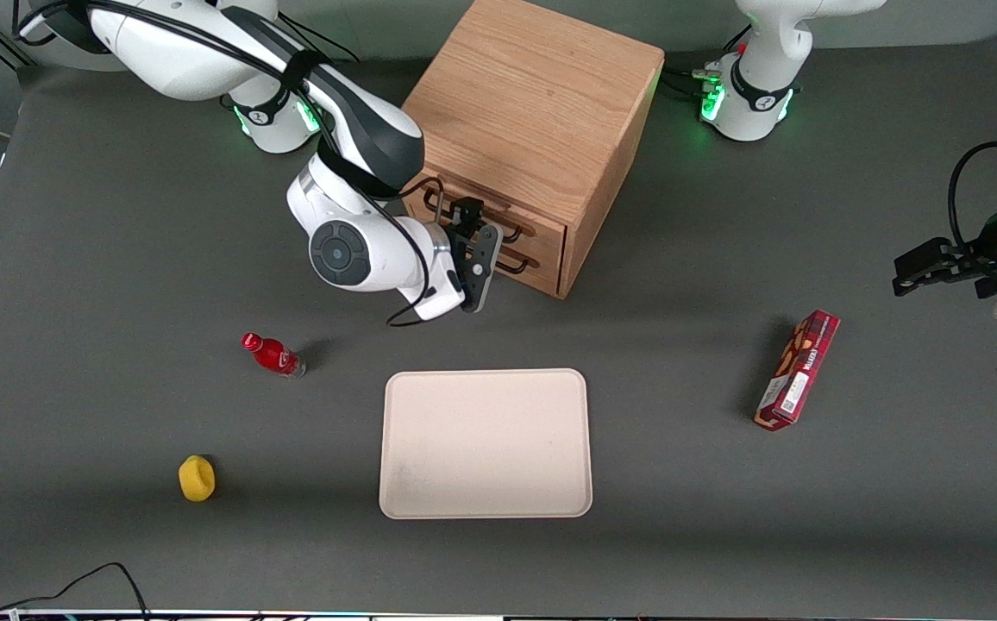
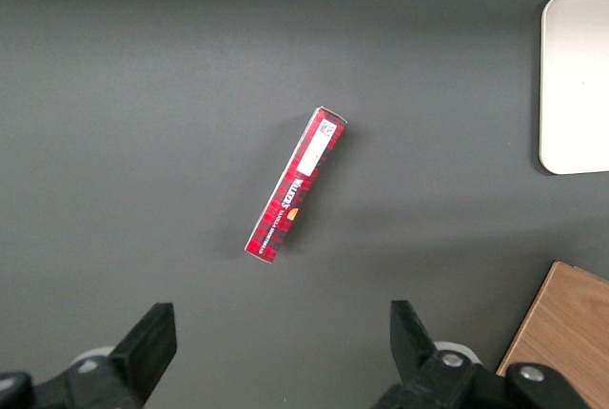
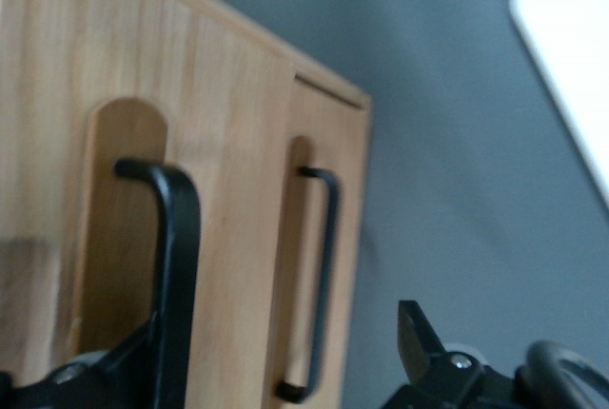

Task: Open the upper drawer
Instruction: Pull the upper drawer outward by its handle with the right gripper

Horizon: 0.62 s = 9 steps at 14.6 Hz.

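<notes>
Two drawers front the oak cabinet (image 1: 533, 95), which stands on the table at the edge farthest from the front camera. Both appear to sit flush with it. By that reading, the upper drawer (image 1: 542, 226) has not been pulled out at all, so the opening itself is still to do. What looks done is the approach. The gripper (image 1: 474, 259) hangs right in front of the drawer faces. In the right wrist view its fingers are spread apart, with the upper drawer's black bar handle (image 3: 179, 238) between them and close against one finger (whether it touches cannot be told). Nothing is clamped yet. Closing on the bar and drawing it straight outward seem to be what remains. The lower drawer (image 3: 347, 238) shows its own thinner-looking handle just beside.

The table (image 1: 119, 259) is a dark grey mat with plenty of bare room in front of the cabinet. The largest loose thing is a pale tray (image 1: 485, 375), nearer the front camera. A red box (image 1: 798, 369) lies toward the parked arm's end. A small red bottle (image 1: 272, 354) and a yellow lump (image 1: 197, 478) lie toward the working arm's end, all well apart from the drawer's path.
</notes>
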Motion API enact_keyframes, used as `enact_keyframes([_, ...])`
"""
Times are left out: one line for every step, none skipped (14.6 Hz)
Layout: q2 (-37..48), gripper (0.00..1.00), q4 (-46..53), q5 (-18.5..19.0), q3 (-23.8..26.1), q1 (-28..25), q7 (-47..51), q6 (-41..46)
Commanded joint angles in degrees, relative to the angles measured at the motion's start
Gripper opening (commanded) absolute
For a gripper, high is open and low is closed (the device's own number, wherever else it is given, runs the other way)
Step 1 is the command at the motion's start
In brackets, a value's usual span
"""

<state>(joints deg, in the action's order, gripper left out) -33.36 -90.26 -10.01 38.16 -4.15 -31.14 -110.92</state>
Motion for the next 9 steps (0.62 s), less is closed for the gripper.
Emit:
enact_keyframes([-6.3,1.00,7.3,3.7,-1.0,-0.2,1.1,-0.3])
enact_keyframes([-6.7,1.00,8.2,3.8,-1.2,-0.1,1.0,-0.1])
enact_keyframes([-7.2,1.00,9.2,3.8,-1.2,0.0,1.0,0.1])
enact_keyframes([-7.5,1.00,10.0,3.8,-1.2,0.0,0.9,0.1])
enact_keyframes([-7.8,1.00,10.7,3.9,-1.8,0.0,0.8,0.7])
enact_keyframes([-8.2,1.00,11.6,3.8,-2.5,-0.1,0.8,2.2])
enact_keyframes([-9.1,1.00,13.5,3.8,-2.9,-0.1,0.8,4.2])
enact_keyframes([-10.0,1.00,15.8,3.8,-3.0,-0.1,0.7,6.0])
enact_keyframes([-10.8,1.00,17.6,3.9,-3.1,0.0,0.7,7.6])
